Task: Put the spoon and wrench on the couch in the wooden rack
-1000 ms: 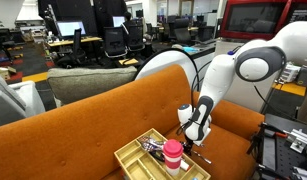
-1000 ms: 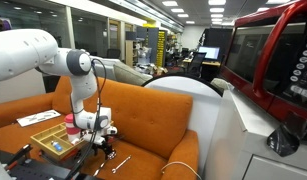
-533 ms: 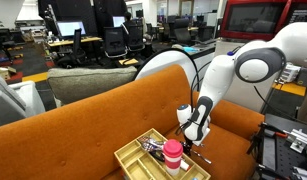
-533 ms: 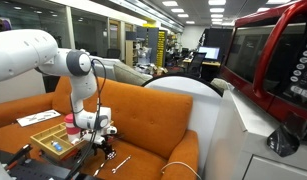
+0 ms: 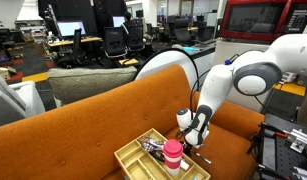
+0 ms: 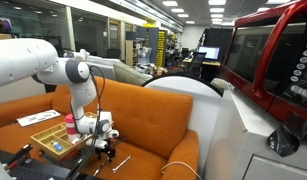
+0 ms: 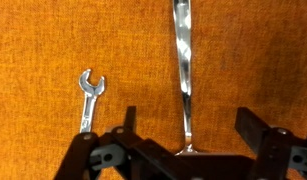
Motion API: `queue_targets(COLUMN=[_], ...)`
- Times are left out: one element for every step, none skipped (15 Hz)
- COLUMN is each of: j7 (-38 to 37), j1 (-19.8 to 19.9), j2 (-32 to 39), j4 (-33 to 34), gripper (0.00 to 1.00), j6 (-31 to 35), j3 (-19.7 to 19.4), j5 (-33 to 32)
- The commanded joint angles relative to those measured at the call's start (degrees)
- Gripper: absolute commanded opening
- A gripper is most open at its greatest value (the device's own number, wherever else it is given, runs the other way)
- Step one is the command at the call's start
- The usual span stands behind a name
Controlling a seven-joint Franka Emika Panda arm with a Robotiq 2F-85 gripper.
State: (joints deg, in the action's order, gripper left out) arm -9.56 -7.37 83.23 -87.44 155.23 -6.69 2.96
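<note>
In the wrist view a shiny metal spoon (image 7: pixel 183 70) lies lengthwise on the burnt-orange couch (image 7: pixel 43 50), its lower end between my fingers. A small silver wrench (image 7: pixel 88 100) lies to its left, outside the jaws. My gripper (image 7: pixel 188 130) is open, one finger on each side of the spoon and not touching it. In both exterior views the gripper (image 5: pixel 196 140) (image 6: pixel 101 142) hangs low over the couch seat (image 5: pixel 103 115) (image 6: pixel 143 125), beside the wooden rack (image 5: pixel 128 157) (image 6: pixel 48 147). A small metal tool (image 6: pixel 119 163) lies on the seat near the gripper.
A pink-red cup (image 5: pixel 172 156) (image 6: pixel 70 124) stands in the rack, close to the gripper. Dark small items lie in a rack compartment (image 5: pixel 151 146). A grey-green sofa (image 5: pixel 83 78) stands behind the couch. A white rounded chair back (image 6: pixel 188 100) stands beside the couch.
The arm has bent down a little, and the gripper sits slightly lower over the seat. The spoon, wrench, rack and cup have not moved.
</note>
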Motion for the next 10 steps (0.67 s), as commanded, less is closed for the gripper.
queue_targets(j7=[-0.28,-0.26,0.2,0.36,0.48,0.68,0.82,1.01,1.29,1.72], j1=[-0.04,-0.06,0.27,0.34,0.41,0.59,0.54,0.61,0.79,1.17], j2=[0.95,1.54,1.47,1.41,1.38,1.37,1.37,1.36,1.36,1.36], j4=[2.27,3.06,3.24,3.35,3.53,3.71,3.84,3.95,3.93,4.03], gripper=[1.0,1.0,1.0,1.0,1.0,1.0,1.0,1.0,0.96,0.83], j6=[-1.45,-1.87,-2.37,-2.63,-2.91,-3.15,-3.49,-3.8,-4.16,-4.63], j3=[-0.39,-0.48,-0.23,-0.18,-0.1,0.08,0.09,0.18,0.4,0.78], j5=[-1.63,-1.76,-1.91,-2.01,-2.08,-2.1,-2.25,-2.34,-2.48,-2.62])
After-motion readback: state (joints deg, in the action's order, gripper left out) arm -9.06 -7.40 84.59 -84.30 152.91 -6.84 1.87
